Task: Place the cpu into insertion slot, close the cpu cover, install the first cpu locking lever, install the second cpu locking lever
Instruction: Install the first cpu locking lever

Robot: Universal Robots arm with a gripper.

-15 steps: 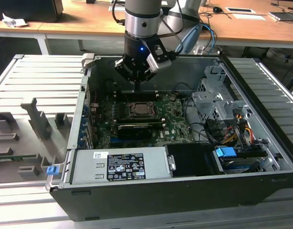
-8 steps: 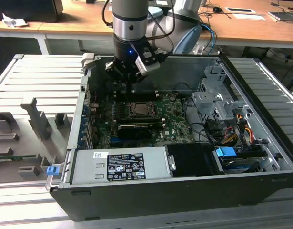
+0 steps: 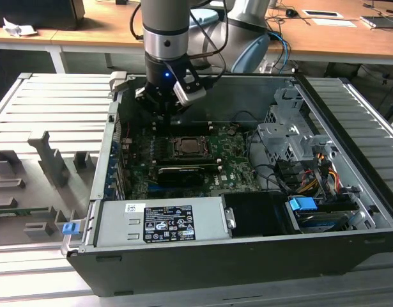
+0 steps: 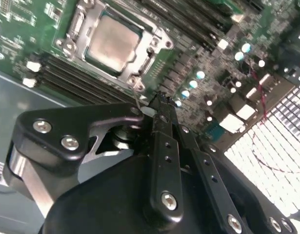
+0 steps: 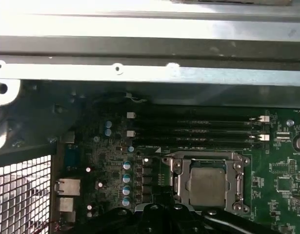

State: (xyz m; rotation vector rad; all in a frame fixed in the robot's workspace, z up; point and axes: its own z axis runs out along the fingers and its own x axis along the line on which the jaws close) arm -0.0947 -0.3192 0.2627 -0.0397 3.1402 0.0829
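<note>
Second wrist view shows your cpu (image 4: pixel 112 43) already seated in the insertion slot (image 4: pixel 71 30) with the cpu cover (image 4: pixel 149 57) down, claw (image 4: pixel 157 105) clenched on nothing just beside it, so mind that thin, springy lever wire.

Silver-grey arm (image 3: pixel 165 29), blue-lit wrist, black screw-studded claw (image 4: pixel 159 105).

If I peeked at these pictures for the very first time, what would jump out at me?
First, the big open computer case, with the robot arm's black claw reaching down inside near its back wall. Next, in both wrist views, the shiny square cpu lying in its insertion slot on the green motherboard, with the cpu cover closed around it.
</note>
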